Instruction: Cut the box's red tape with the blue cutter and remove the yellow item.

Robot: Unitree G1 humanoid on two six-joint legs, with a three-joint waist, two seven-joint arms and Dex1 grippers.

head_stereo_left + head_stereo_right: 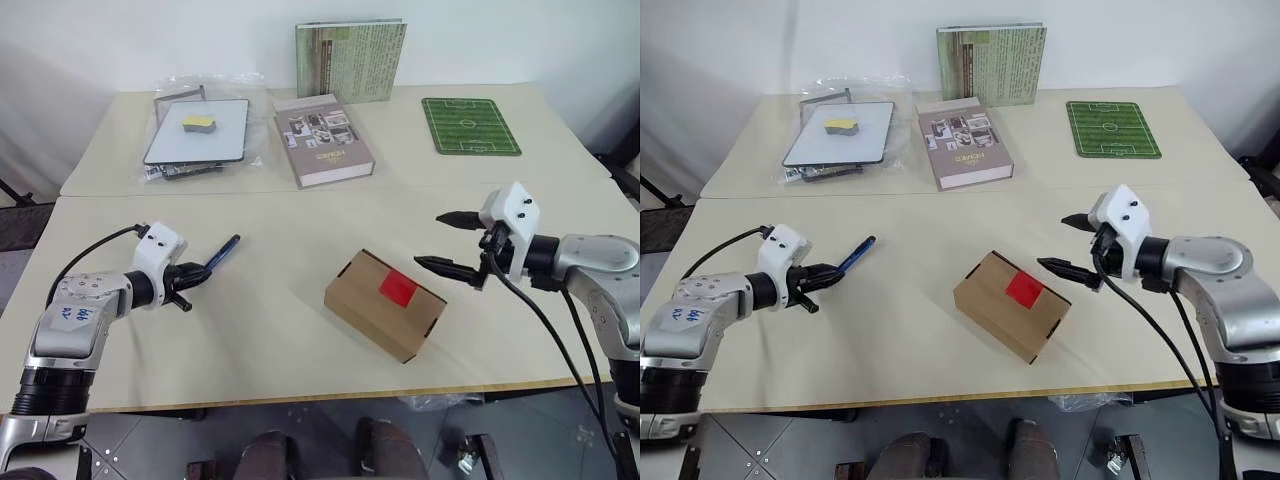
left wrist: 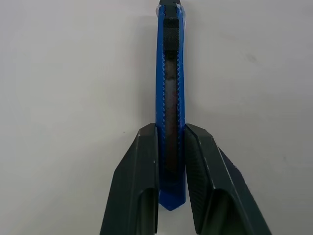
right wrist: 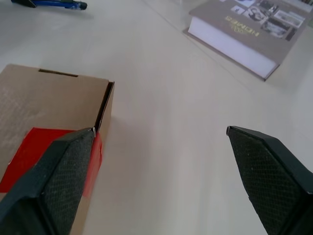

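Observation:
The box (image 1: 385,305), a small brown carton, lies closed near the table's front middle with the red tape (image 1: 398,289) on its top face. My left gripper (image 1: 195,272) is left of it, shut on the rear end of the blue cutter (image 1: 222,250). The cutter's tip points away toward the far right. In the left wrist view the two fingers (image 2: 142,161) press on the cutter (image 2: 170,73) from both sides. My right gripper (image 1: 429,240) hovers just right of the box, open wide, one finger (image 3: 58,176) over the taped corner. The yellow item is visible.
At the back stand a grey book (image 1: 322,140), an upright green book (image 1: 350,60) and a green football-pitch mat (image 1: 470,125). A dark-framed board in a plastic bag (image 1: 198,140) at the back left carries a small flat yellow block (image 1: 198,123). The table's front edge (image 1: 300,400) runs close below the box.

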